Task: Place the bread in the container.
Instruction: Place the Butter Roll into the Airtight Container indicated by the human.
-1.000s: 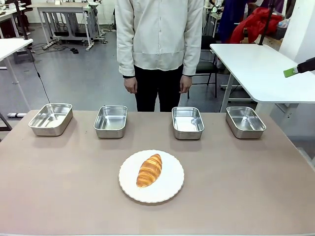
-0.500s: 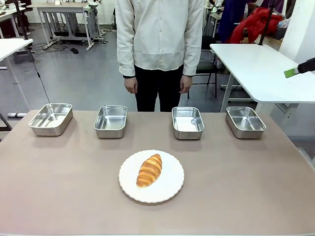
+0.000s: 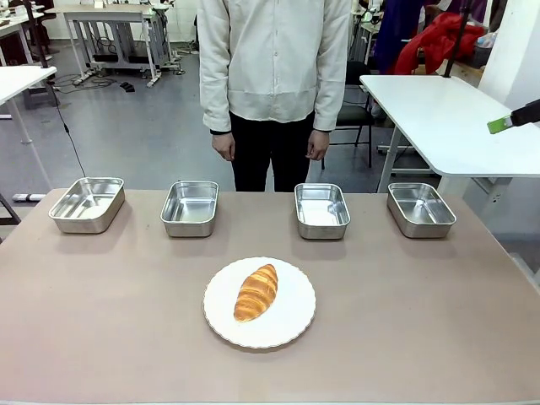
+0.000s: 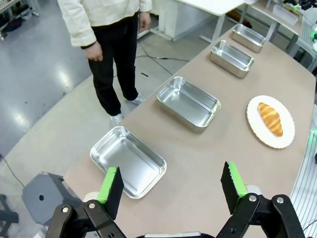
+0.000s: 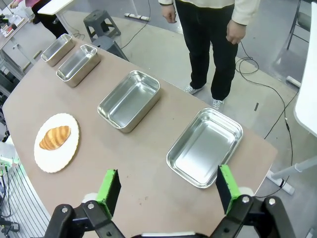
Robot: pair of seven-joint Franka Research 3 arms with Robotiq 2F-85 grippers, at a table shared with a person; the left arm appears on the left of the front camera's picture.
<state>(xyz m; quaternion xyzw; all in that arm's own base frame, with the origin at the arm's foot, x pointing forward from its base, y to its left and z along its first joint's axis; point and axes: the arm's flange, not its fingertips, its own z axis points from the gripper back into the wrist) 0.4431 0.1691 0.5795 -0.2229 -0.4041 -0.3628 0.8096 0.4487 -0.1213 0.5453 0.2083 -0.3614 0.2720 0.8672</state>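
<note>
Grey workshop floor behind, and up front a mauve-brown table (image 3: 405, 304) with everything laid out neatly. Four stainless-steel trays run in a row along its far edge: the far-left tray (image 3: 87, 202), the centre-left tray (image 3: 190, 205), the centre-right tray (image 3: 321, 207) and the far-right tray (image 3: 420, 206). They sit well apart from one another, all showing bare shiny floors.

On the near side of that row, close to the table's middle, sits a round white scalloped plate (image 3: 291, 312). And there's the croissant (image 3: 256, 292), lying on the plate at a slant, its far tip leaning toward the right.

Across the table stands a person (image 3: 274, 76) in a cream shirt and black trousers, arms down, a hand (image 3: 224, 148) hanging at each side.

Over to the arms now. The left gripper (image 4: 171, 168) hovers high above the table's left end, its green-padded fingers spread wide and holding nothing. In the left wrist view the far-left tray lies just beyond its fingertips.

The right gripper (image 5: 166, 171) mirrors that above the right end, fingers equally wide apart and empty, with the far-right tray just beyond them. From the front, one green pad (image 3: 498, 125) of it pokes in at the right edge, up over a white side table (image 3: 430, 118).
</note>
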